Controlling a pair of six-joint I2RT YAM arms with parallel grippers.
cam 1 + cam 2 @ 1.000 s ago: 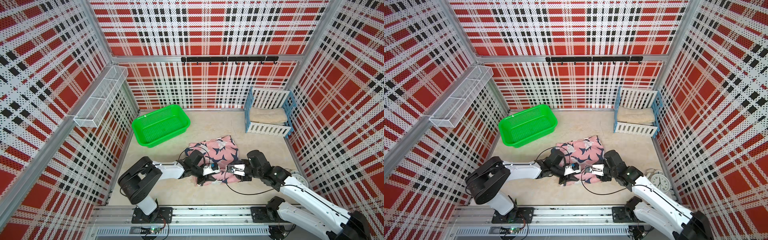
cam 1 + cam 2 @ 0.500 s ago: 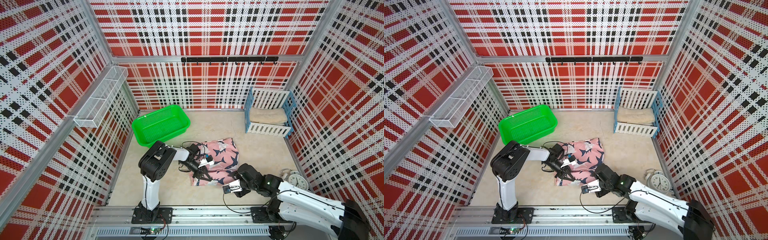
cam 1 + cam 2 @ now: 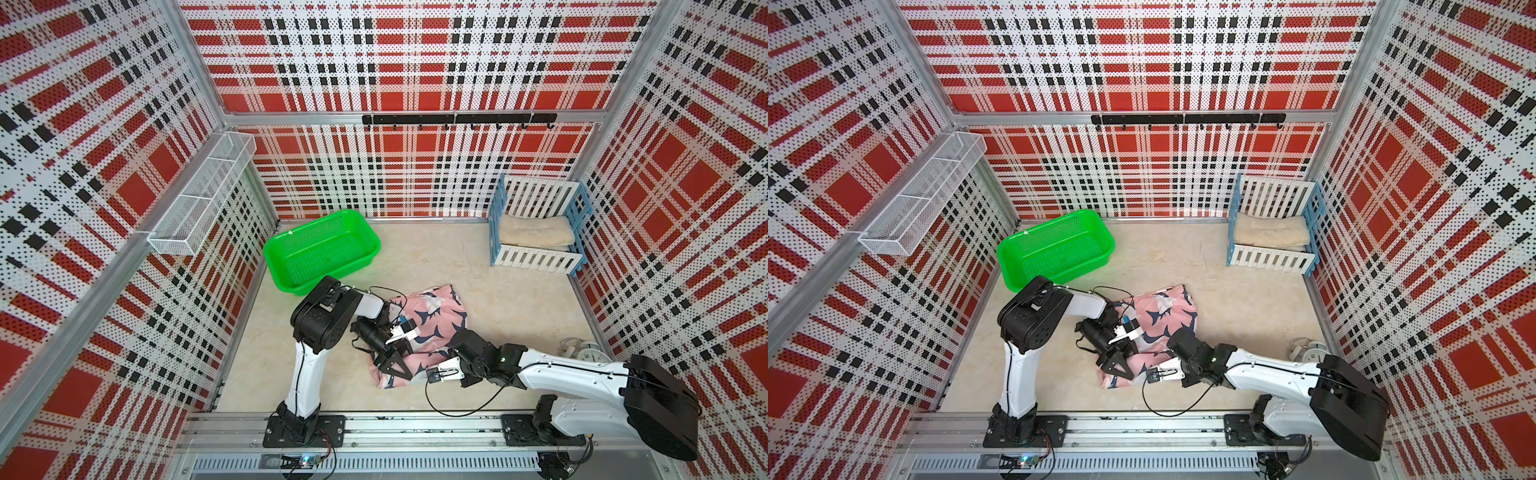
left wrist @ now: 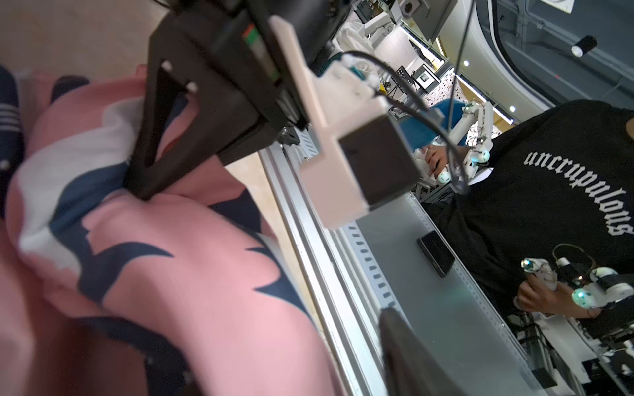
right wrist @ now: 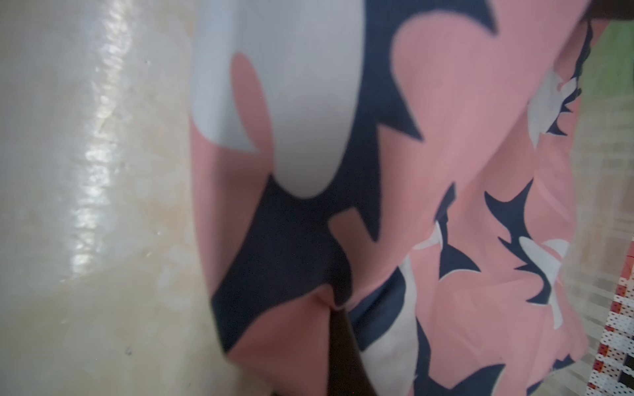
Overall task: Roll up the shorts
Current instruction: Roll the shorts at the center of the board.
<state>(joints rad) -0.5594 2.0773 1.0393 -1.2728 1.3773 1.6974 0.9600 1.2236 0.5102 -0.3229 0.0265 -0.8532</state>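
The pink shark-print shorts (image 3: 436,320) (image 3: 1167,316) lie crumpled on the beige floor, mid-front. My left gripper (image 3: 395,369) (image 3: 1119,365) hangs over their near left edge, open, its black fingers spread; in the left wrist view pink cloth (image 4: 192,274) lies between them. My right gripper (image 3: 440,362) (image 3: 1160,360) reaches in from the right, low at the near edge. It is shut on a fold of the shorts (image 5: 463,154), which bunches at its dark finger (image 5: 343,346). The left wrist view shows the right gripper's finger (image 4: 161,144) pressed into the fabric.
A green basket (image 3: 274,266) stands behind the left arm. At the back right is a blue-and-white crate (image 3: 536,262) with a folded beige towel (image 3: 534,232). An alarm clock (image 3: 588,353) lies by the right wall. A metal rail (image 3: 395,419) runs along the front.
The left gripper has opened and let go of the shorts. The right gripper shifted toward the near edge and has shut on the fabric there.
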